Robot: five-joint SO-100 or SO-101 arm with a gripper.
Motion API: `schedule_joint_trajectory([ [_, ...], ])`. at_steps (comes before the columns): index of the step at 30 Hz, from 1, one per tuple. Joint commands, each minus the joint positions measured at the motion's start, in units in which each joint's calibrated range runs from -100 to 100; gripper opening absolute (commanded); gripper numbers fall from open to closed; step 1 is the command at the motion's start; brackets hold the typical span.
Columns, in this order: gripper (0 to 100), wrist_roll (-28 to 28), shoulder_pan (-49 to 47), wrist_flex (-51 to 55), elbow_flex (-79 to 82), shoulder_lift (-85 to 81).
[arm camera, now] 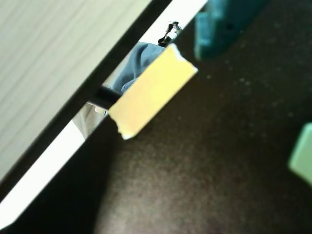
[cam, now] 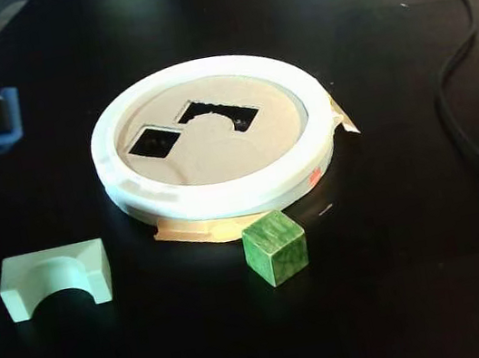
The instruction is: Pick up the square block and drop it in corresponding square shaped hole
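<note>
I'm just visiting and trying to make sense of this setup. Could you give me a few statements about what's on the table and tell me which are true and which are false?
1. The green cube sits on the black table, outside the round disc. True.
2. The cube is already in the square hole. False: the hole is empty and the cube lies in front of the white rim.
3. The disc has two cut-outs. True: a small square one and a wider one with an arched notch.
4. The pale arch block rests on top of the disc. False: in the fixed view it stands on the table, left of the cube.
5. A robot claw is gripping the cube. False: nothing touches it.
</note>
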Motion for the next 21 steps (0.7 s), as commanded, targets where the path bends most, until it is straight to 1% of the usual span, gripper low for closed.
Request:
schedule_joint_trajectory([
  [1,80,-0.1,0.9,-1.6,0.1,-0.6],
  [15,80,0.1,-0.7,-1.7,-1.0,-0.6],
  [21,80,0.1,-0.9,-1.7,-4.5,-0.6],
])
